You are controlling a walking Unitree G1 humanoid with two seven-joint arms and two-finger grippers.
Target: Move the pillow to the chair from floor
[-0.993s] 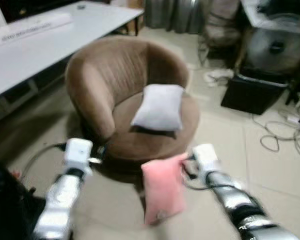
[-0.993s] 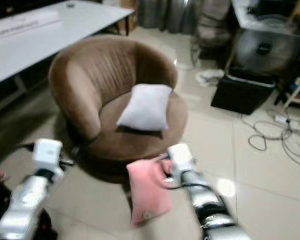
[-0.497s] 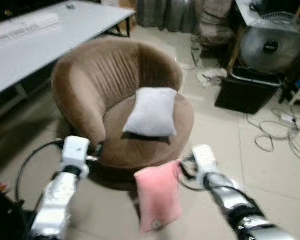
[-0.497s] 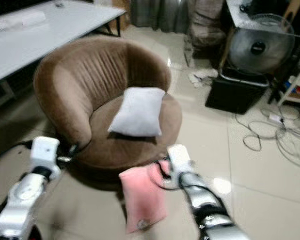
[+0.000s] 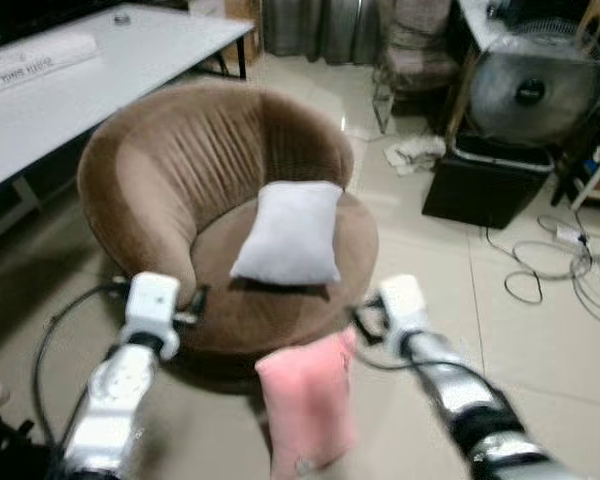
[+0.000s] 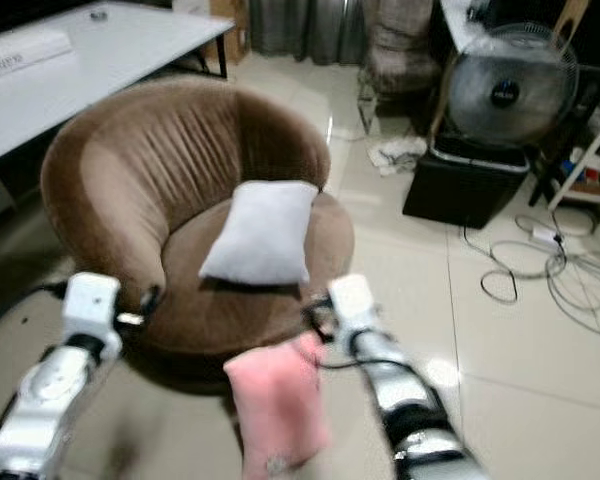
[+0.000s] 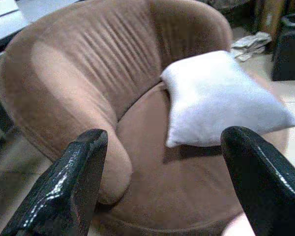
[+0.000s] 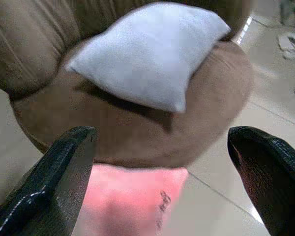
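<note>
Pink pillow [image 5: 307, 408]: rests on the floor just in front of the chair's front edge; not held by the right gripper.
Handling: judged light, soft and floppy; likely to swing and fold when carried; not fragile; best taken at a corner or pinched along the top edge, where the fabric bunches.
Right gripper [image 8: 162, 162]: held just in front of the seat edge, the pink pillow below it; fingers are seen spread wide in the wrist view.
Left gripper [image 7: 164, 162]: raised beside the chair's left arm; fingers spread wide, nothing held.
Chair [image 5: 160, 170]: brown, round, upholstered, with a deep curved back; a white cushion [image 5: 290, 232] is propped on the seat against the back; bare seat is left in front of it.
Floor [image 5: 430, 260]: pale glossy tiles; loose cables [image 5: 555, 275] lie to the right.
Room: a white table [image 5: 70, 90] at the left; a fan [image 5: 532, 90] and a black box [image 5: 480, 190] behind the chair.
</note>
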